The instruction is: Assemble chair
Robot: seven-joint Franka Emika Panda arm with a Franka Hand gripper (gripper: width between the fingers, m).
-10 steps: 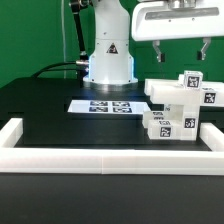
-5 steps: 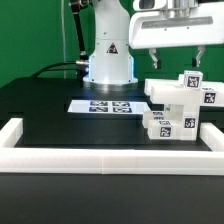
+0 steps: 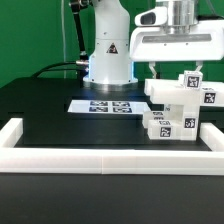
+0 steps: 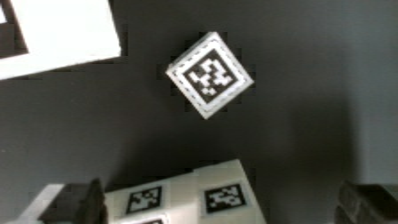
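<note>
The chair parts [image 3: 176, 108], white blocks with black-and-white tags, lie piled at the exterior view's right, and one piece with a tagged end [image 3: 192, 78] stands tallest. My gripper [image 3: 177, 68] hangs open just behind the pile, with its fingertips hidden behind the top pieces. It holds nothing. In the wrist view a white part carrying two tags [image 4: 187, 195] lies below my gripper [image 4: 222, 205], between the dark fingers [image 4: 80, 200]. A diamond-shaped tagged end [image 4: 210, 75] shows further off.
The marker board [image 3: 105, 105] lies flat in front of the robot base [image 3: 108, 55]. A low white border rail [image 3: 100, 160] runs along the near edge and up both sides. A white surface [image 4: 54, 35] fills one corner of the wrist view.
The gripper has come down toward the pile and shifted slightly to the exterior view's left, staying open. The parts have not moved.
</note>
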